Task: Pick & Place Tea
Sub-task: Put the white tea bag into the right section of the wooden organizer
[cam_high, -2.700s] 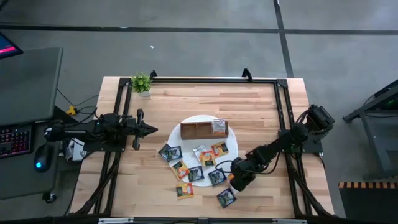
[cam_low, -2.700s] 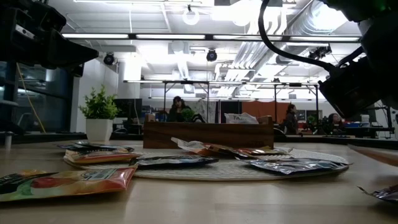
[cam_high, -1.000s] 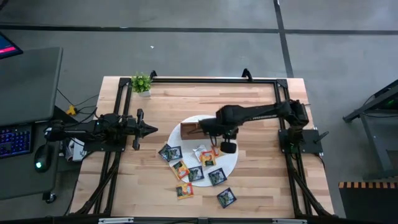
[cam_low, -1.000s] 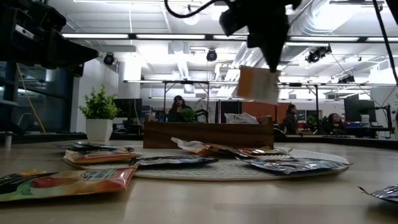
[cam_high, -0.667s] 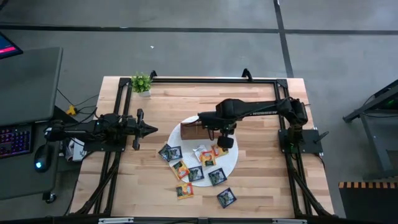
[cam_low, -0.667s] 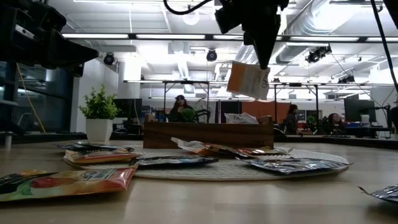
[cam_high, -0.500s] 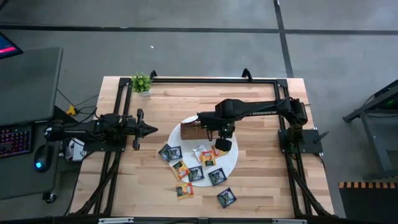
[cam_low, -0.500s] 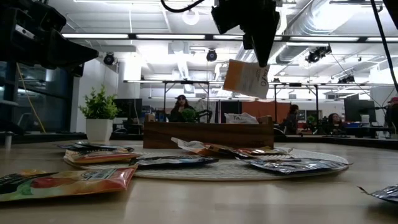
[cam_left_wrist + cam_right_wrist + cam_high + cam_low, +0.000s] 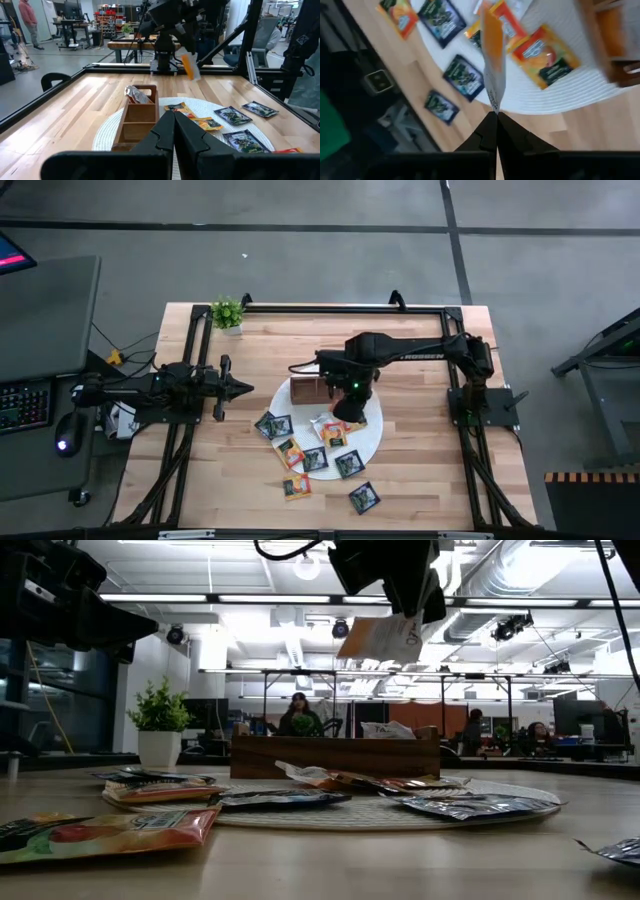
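A white-and-orange tea sachet [image 9: 385, 638] is in my right gripper [image 9: 346, 396], which hovers over the white round mat [image 9: 376, 430] just near of the brown wooden box [image 9: 318, 388]. The box stands on the mat, with one silvery sachet [image 9: 134, 93] in an end compartment. Other sachets lie flat on the mat and table: dark ones [image 9: 348, 464] [image 9: 364, 498] and orange-yellow ones [image 9: 296, 486] [image 9: 352, 420]. My left gripper [image 9: 246, 388] is shut and waits at the table's left, pointing at the box. My right gripper pinches the white-and-orange sachet at one edge [image 9: 493, 107] between its two fingertips, coming from above. The sachet is lifted clear, high over the mat. It sticks out past the fingers, edge-on in the right wrist view and slanting in the low view.
A small potted plant [image 9: 227, 312] stands at the far left corner. Black frame rails [image 9: 330, 308] run along the table's far, left and right edges. Bare wood lies right of the mat [image 9: 420, 430] and along the far side.
My right gripper has carried the sachet up and toward the table's left and far edge, from just off the mat's near right edge to beside the box. It has turned. The sachet, which was almost level, now slants more steeply.
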Motion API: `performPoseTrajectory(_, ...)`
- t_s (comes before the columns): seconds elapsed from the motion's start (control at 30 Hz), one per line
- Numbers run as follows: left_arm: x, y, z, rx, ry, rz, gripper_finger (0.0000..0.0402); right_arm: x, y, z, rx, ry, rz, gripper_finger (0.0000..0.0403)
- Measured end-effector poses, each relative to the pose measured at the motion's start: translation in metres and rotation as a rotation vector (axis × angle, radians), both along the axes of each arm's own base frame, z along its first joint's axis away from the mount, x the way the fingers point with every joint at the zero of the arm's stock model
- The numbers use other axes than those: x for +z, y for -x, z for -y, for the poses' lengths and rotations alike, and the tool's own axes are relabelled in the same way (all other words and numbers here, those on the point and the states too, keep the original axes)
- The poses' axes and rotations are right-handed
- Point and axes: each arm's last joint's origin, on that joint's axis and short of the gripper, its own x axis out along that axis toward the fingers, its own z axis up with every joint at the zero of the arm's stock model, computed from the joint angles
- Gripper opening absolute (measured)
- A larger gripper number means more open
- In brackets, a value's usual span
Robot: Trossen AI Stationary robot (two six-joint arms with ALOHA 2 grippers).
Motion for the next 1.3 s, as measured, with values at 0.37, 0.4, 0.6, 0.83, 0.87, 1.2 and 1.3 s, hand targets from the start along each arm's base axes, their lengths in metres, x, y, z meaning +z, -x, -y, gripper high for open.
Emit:
performPoseTrajectory(0.37, 0.000, 0.000, 0.000, 0.000, 0.000, 0.000, 0.0001, -0.041, 0.048, 0.018, -0.254, -0.461, 0.064, 0.0000)
performPoseTrajectory(0.4, 0.000, 0.000, 0.000, 0.000, 0.000, 0.000, 0.0001, -0.040, 0.052, 0.018, -0.271, -0.513, 0.075, 0.0000)
performPoseTrajectory(0.6, 0.000, 0.000, 0.000, 0.000, 0.000, 0.000, 0.0001, -0.037, 0.070, 0.017, -0.319, -0.722, 0.153, 0.0000)
performPoseTrajectory(0.83, 0.000, 0.000, 0.000, 0.001, 0.000, 0.000, 0.0001, -0.047, 0.075, 0.015, -0.372, -0.611, 0.224, 0.0000)
performPoseTrajectory(0.87, 0.000, 0.000, 0.000, 0.000, 0.000, 0.000, 0.0001, -0.050, 0.076, 0.014, -0.378, -0.575, 0.228, 0.0000)
performPoseTrajectory(1.2, 0.000, 0.000, 0.000, 0.001, 0.000, 0.000, 0.0001, -0.068, 0.096, -0.010, -0.333, -0.291, 0.061, 0.0000)
performPoseTrajectory(1.3, 0.000, 0.000, 0.000, 0.001, 0.000, 0.000, 0.0001, -0.057, 0.096, -0.009, -0.297, -0.183, 0.071, 0.0000)
